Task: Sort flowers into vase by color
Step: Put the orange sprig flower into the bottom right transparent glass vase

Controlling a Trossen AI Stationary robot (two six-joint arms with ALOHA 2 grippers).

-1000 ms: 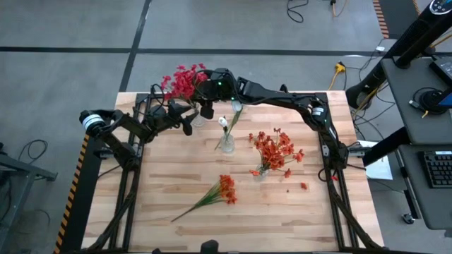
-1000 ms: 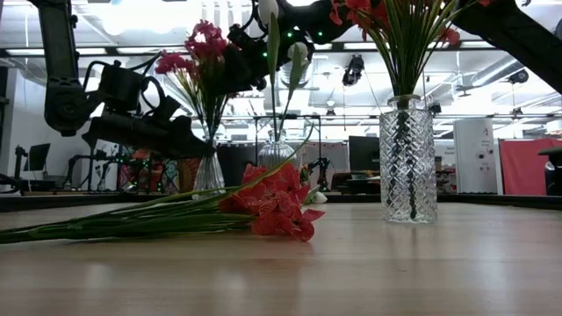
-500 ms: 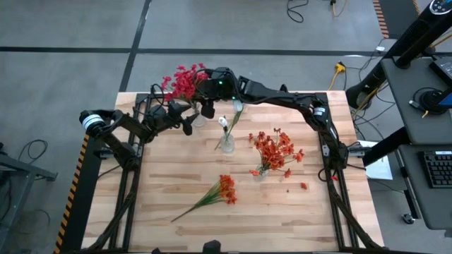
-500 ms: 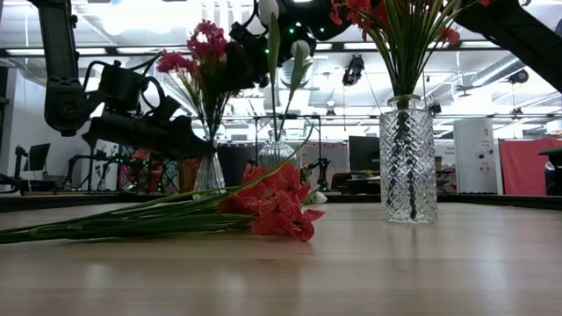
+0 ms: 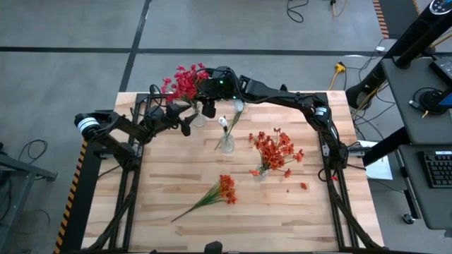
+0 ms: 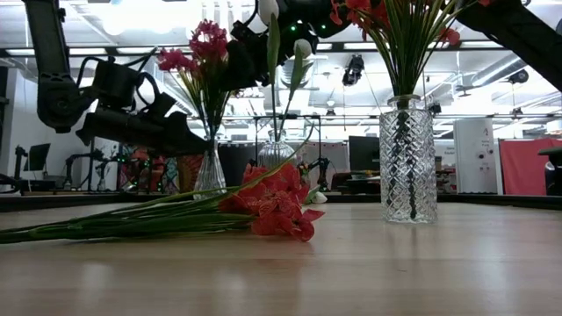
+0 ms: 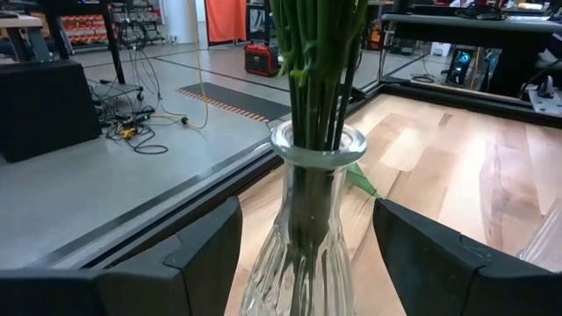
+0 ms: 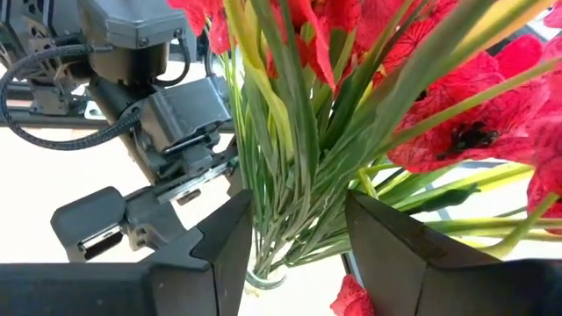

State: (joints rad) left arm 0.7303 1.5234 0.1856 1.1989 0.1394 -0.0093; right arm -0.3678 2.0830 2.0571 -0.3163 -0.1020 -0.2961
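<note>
Crimson-red flowers stand with their stems in a clear vase at the table's far left. My left gripper is open, one finger on each side of that vase, a gap showing on both sides. My right gripper reaches in from the right, above the vase, open, with the green stems between its fingers. White buds stand in the middle vase. Orange-red flowers stand in the tall cut-glass vase. A loose orange-red bunch lies flat on the table. My right gripper has the crimson flowers' stems between its two fingers, above the vase's mouth, coming nearly level from the table's right. The stems fan out freely there. Whether the fingers touch them I cannot tell.
A fallen petal lies right of the cut-glass vase. The three vases stand in a slanting row from far left toward the middle right. Bare wood shows along the near edge and the near right corner.
My left arm's elbow has swung a little toward the table's left edge, while its gripper stays at the crimson flowers' vase. The vases and flowers stand as before.
</note>
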